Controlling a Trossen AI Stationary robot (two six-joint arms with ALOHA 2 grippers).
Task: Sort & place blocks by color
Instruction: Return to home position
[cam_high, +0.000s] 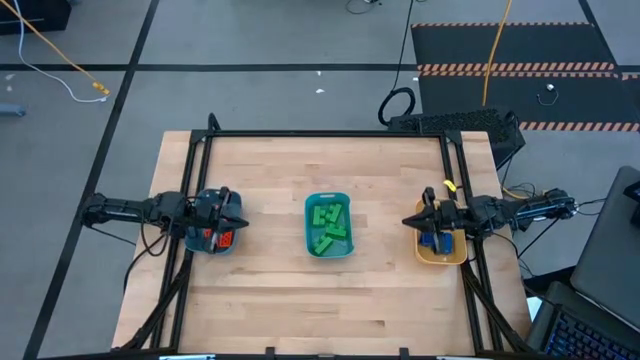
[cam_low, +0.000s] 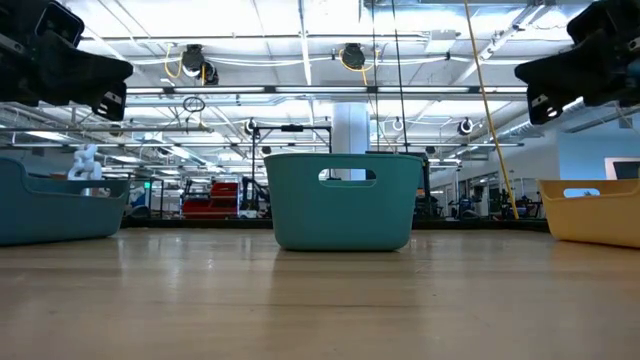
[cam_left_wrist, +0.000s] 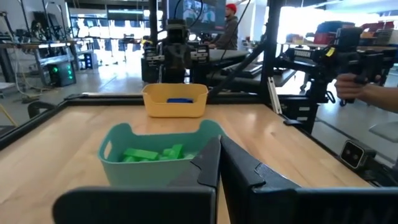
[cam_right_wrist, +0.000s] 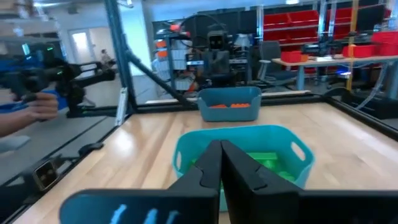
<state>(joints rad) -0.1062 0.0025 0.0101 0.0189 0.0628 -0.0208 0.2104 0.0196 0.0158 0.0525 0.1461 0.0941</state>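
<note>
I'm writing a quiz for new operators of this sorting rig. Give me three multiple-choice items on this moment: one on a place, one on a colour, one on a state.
1. The green blocks lie: A in the middle bin; B in the yellow bin; C in the right pincer.
2. In the yellow bin, the blocks are: A orange; B blue; C green.
3. The left pincer and right pincer are: A wide open; B shut on blocks; C shut, empty.
Answers: 1 A, the high view shows them inside it. 2 B, the left wrist view shows blue in it. 3 C, each wrist view shows fingers meeting with nothing between.
</note>
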